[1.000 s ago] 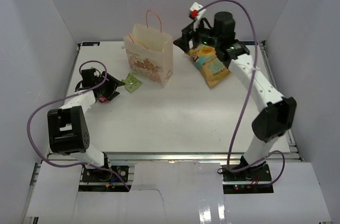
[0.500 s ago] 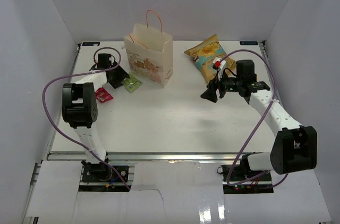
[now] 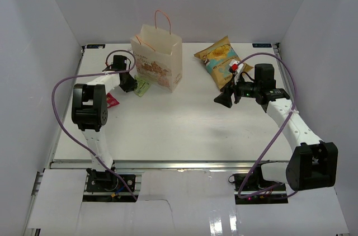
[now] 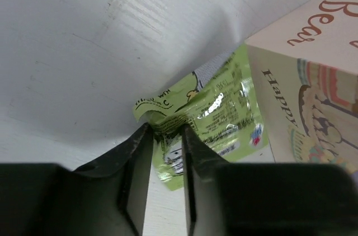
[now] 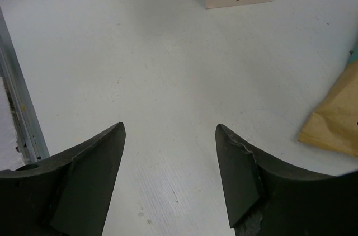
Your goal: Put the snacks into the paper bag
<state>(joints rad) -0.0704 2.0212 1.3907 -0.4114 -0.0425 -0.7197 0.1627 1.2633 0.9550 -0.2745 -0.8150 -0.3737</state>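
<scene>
- White table [image 3: 179, 130]: carries everything. Task items sit along its far half.
- Cream paper gift bag with orange cord handles [image 3: 158, 60]: upright at far centre-left, mouth open upward. Printed side faces near. In the left wrist view its near corner [image 4: 313, 79] stands right beside the green packet.
- Big yellow-and-teal crisp bag [image 3: 221, 62]: flat on the table, right of the paper bag and apart from it. Long axis runs from far-left to near-right. Not yet bagged.
- Right claw [image 3: 224, 99]: fingers spread wide, nothing between them. It hangs just on the near side of the crisp bag's near end, pointing left toward the paper bag. The right wrist view shows only a tan corner of the crisp bag [image 5: 335, 118] off to one side, so the crisp bag is not lined up between the fingers. This arm is the nearer one for that item.
- Left claw [image 4: 166, 132]: down at the table by the paper bag's left foot. Fingers are drawn close with a slim gap, and the green packet's near edge lies in it. Whether they actually bite cannot be told.
- Green foil packet [image 4: 218, 113]: flat, its far end against the paper bag's base. Long axis runs from the claw toward the bag.
- Judgement: the bag's mouth lies up and to the right of the left claw, so the coming move is lift, then over the rim.
- Small red packet [image 3: 112, 100]: on the table near-left of the left claw, untouched.
</scene>
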